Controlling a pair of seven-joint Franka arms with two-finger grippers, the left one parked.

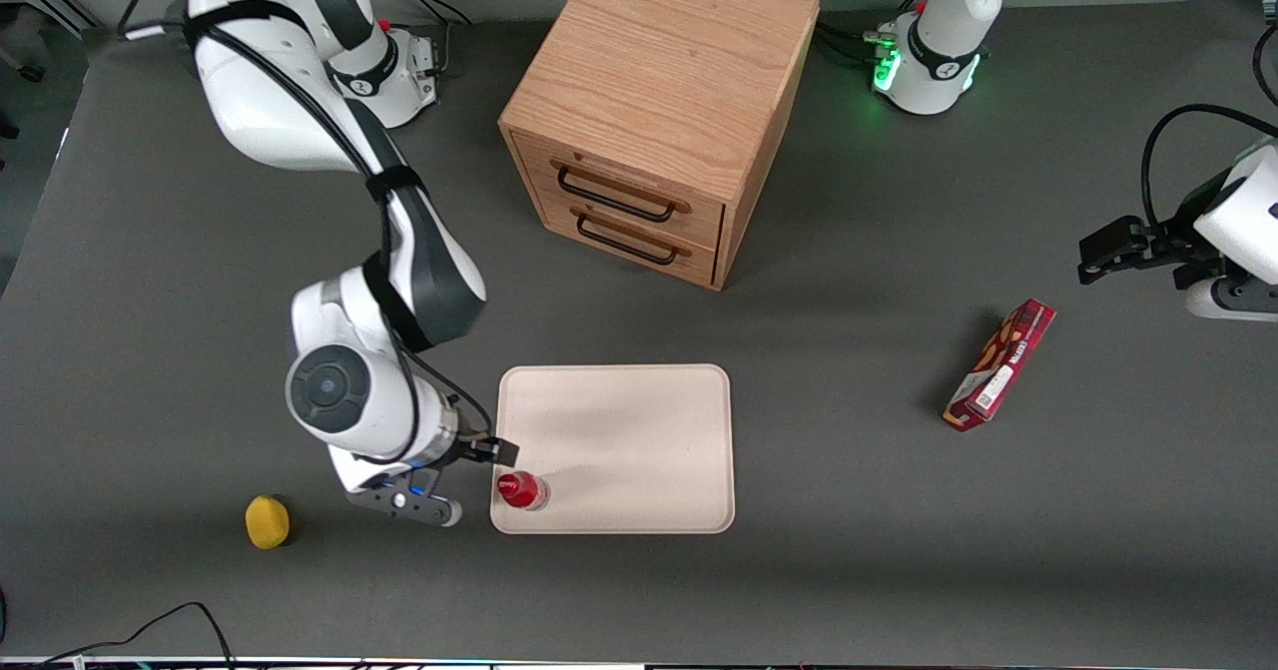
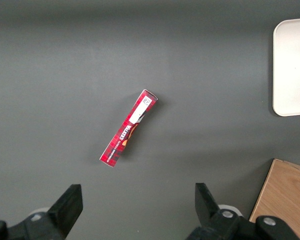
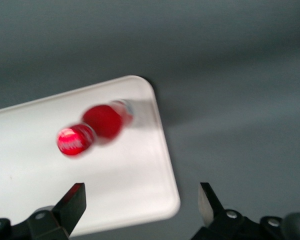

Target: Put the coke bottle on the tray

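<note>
The coke bottle (image 1: 522, 490) stands upright on the cream tray (image 1: 629, 430), in the tray's corner nearest the front camera at the working arm's end. It is seen from above, with a red cap and a clear base. The right wrist view shows the bottle (image 3: 102, 122) on the tray (image 3: 40, 190), blurred. My gripper (image 1: 477, 462) hovers beside that corner, just off the bottle toward the working arm's end. In the right wrist view the gripper (image 3: 140, 200) is open and empty, its jaws spread wide over the tray's corner, apart from the bottle. The tray's edge also shows in the left wrist view (image 2: 290, 65).
A wooden two-drawer cabinet (image 1: 659, 111) stands farther from the front camera than the tray. A flat red snack box (image 1: 1001, 363) lies toward the parked arm's end; it also shows in the left wrist view (image 2: 129, 128). A small yellow object (image 1: 267, 521) lies beside the working arm.
</note>
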